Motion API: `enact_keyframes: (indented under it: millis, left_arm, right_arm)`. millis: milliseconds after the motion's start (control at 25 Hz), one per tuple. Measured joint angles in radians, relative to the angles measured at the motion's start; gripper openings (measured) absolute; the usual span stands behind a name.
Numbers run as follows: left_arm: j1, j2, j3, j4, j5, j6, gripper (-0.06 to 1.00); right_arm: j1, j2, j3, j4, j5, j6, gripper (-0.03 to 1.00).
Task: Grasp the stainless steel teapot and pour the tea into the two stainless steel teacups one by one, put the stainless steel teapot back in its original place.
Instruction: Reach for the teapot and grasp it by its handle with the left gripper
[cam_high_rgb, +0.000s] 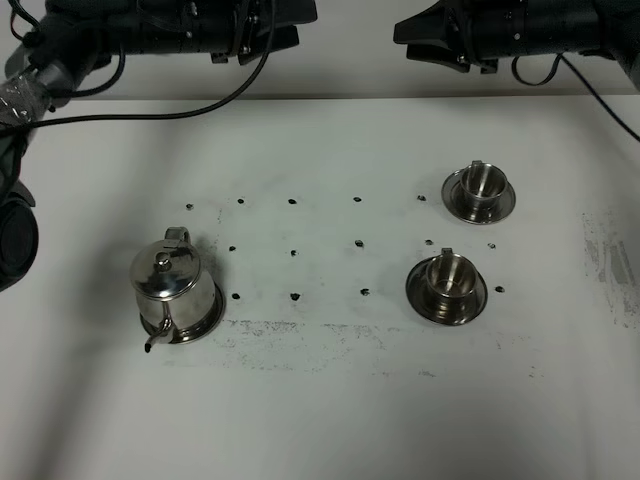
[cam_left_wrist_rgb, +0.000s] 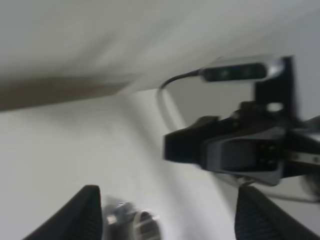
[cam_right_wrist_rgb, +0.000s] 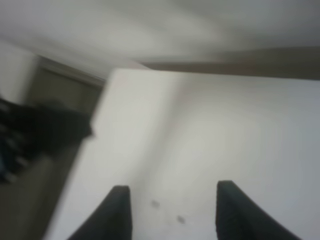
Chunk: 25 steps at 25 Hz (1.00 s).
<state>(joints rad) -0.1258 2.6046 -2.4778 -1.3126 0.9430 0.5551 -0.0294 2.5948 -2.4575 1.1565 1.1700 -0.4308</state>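
- Since nothing is grasped yet, my left hand (cam_left_wrist_rgb: 170, 217) hangs with its fingers spread wide and empty, and my right hand (cam_right_wrist_rgb: 175, 212) is likewise parted around nothing.
- My teapot (cam_high_rgb: 175, 290) stands upright on the table (cam_high_rgb: 320, 430), lid on, spout toward the near edge and handle toward my arms, which I judge handy for my left hand.
- Right of the teapot and well apart from it, the nearer cup (cam_high_rgb: 447, 272) sits on its saucer (cam_high_rgb: 418, 297). The farther cup (cam_high_rgb: 480, 183) is beyond, spaced for separate pours.
- Any tea is hidden under the lid. Both wrist views are blurred, and I cannot name the shiny thing (cam_left_wrist_rgb: 132, 222) seen past my left fingers.
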Motion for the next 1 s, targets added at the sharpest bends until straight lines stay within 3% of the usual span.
enact_keyframes:
  millis: [200, 320, 480, 680, 800, 1000]
  left_arm:
    - [0.0, -0.029, -0.092, 0.324, 0.009, -0.114, 0.55]
    - [0.0, -0.062, -0.095, 0.446, 0.021, -0.127, 0.55]
    - [0.0, -0.107, -0.068, 0.518, 0.029, -0.13, 0.55]
    - [0.0, -0.23, 0.111, 0.664, 0.022, -0.127, 0.55]
    - [0.0, -0.329, 0.258, 0.748, -0.006, -0.111, 0.55]
    - [0.003, -0.5, 0.409, 0.811, -0.066, -0.078, 0.55]
  right_arm:
    - [0.0, -0.013, -0.102, -0.243, 0.024, 0.106, 0.39]
    - [0.0, -0.026, -0.103, -0.348, 0.037, 0.113, 0.39]
    - [0.0, -0.052, -0.103, -0.473, 0.047, 0.151, 0.39]
    - [0.0, -0.151, -0.077, -0.576, 0.048, 0.208, 0.39]
    - [0.0, -0.251, 0.016, -0.597, 0.049, 0.209, 0.39]
    - [-0.001, -0.432, 0.194, -0.752, 0.05, 0.199, 0.39]
